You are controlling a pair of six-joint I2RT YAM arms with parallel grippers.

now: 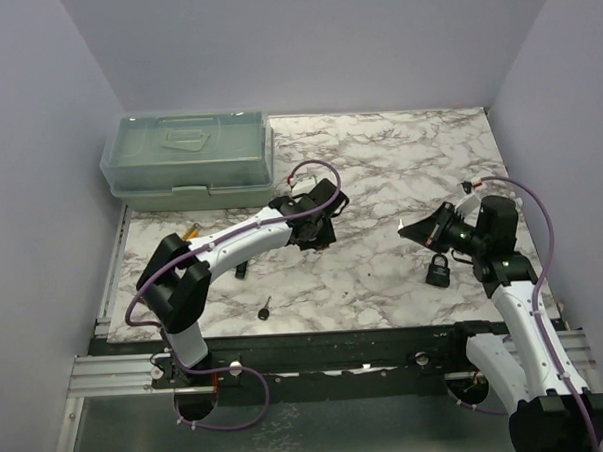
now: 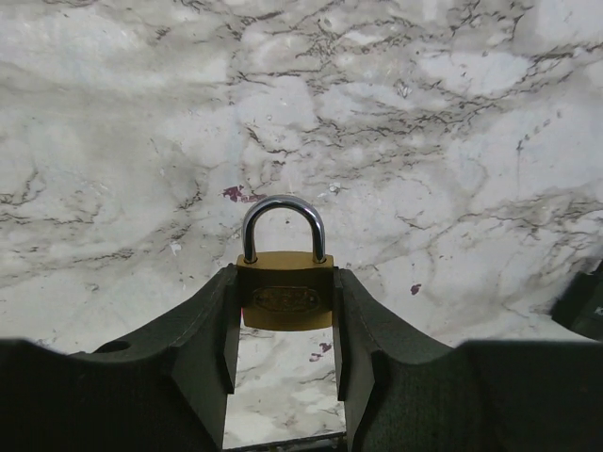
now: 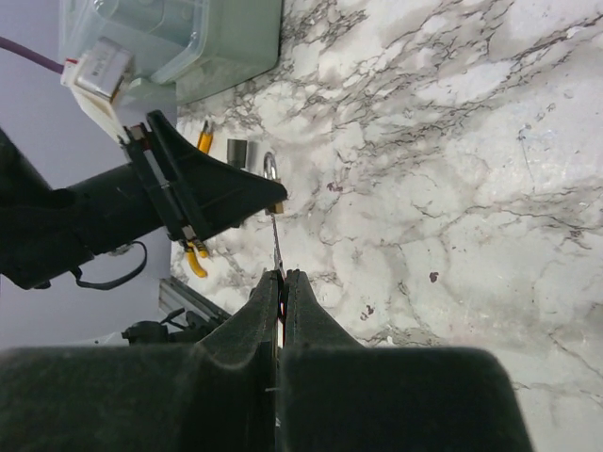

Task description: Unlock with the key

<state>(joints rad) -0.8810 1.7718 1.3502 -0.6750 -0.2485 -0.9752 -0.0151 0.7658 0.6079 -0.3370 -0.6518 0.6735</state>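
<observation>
My left gripper (image 2: 285,279) is over the middle of the worktop (image 1: 379,163). Its fingers are partly closed on a brass padlock (image 2: 285,299), pinching the body from both sides with the closed chrome shackle pointing away from the wrist. My right gripper (image 3: 282,275) is nearer the right edge with its fingers pressed together on the key (image 3: 276,243). Only the thin metal blade shows, sticking out of the fingertips and aimed at the brass padlock. From above, bare marble separates the two grippers.

A black padlock (image 1: 439,271) lies by the right edge, just beside my right arm. What looks like a second small black-headed key (image 1: 265,308) lies near the front edge. A pale green lidded box (image 1: 189,161) fills the back left corner.
</observation>
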